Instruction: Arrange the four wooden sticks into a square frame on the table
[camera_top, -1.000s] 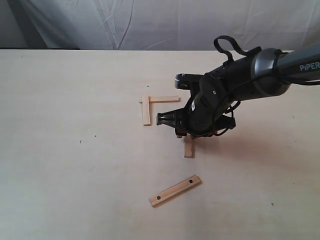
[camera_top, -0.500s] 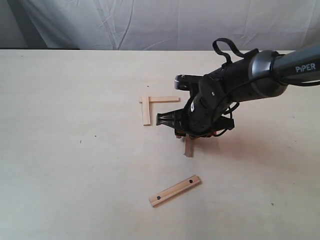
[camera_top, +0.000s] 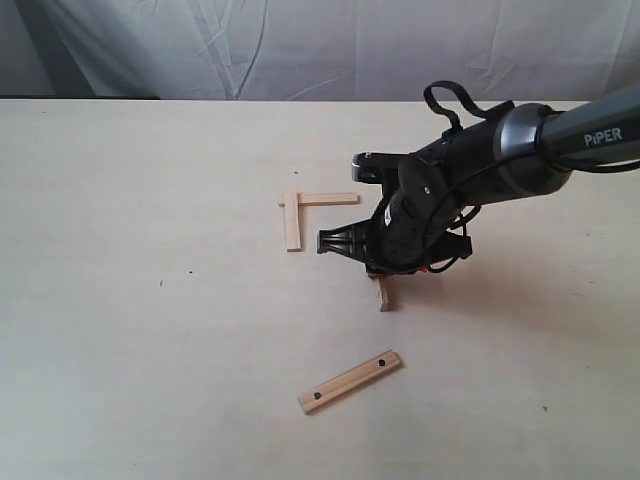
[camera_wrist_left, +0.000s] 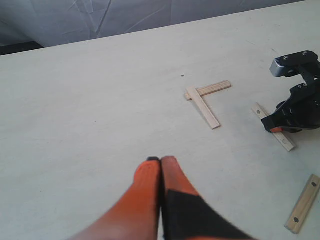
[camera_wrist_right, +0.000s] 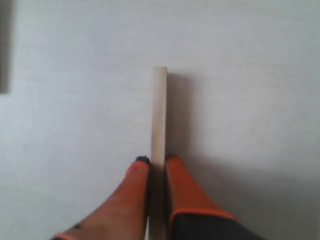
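Note:
Two tan wooden sticks form an L on the table: one upright (camera_top: 292, 222) and one across (camera_top: 326, 199), overlapping at a corner. A third stick (camera_top: 383, 294) pokes out below my right gripper (camera_top: 380, 272), which is shut on it; in the right wrist view this stick (camera_wrist_right: 159, 115) stands on edge between the orange fingertips (camera_wrist_right: 140, 169). The fourth stick (camera_top: 350, 381), with two dark dots, lies apart nearer the front. My left gripper (camera_wrist_left: 161, 161) is shut on nothing, over bare table, and is out of the exterior view.
The pale table (camera_top: 140, 200) stretches wide to the left. A white cloth backdrop (camera_top: 300, 45) hangs behind the far edge. The right arm's dark body (camera_top: 500, 160) reaches in from the right above the table.
The right gripper has lowered slightly over the third stick, so less of the stick shows below it. The other sticks have not moved.

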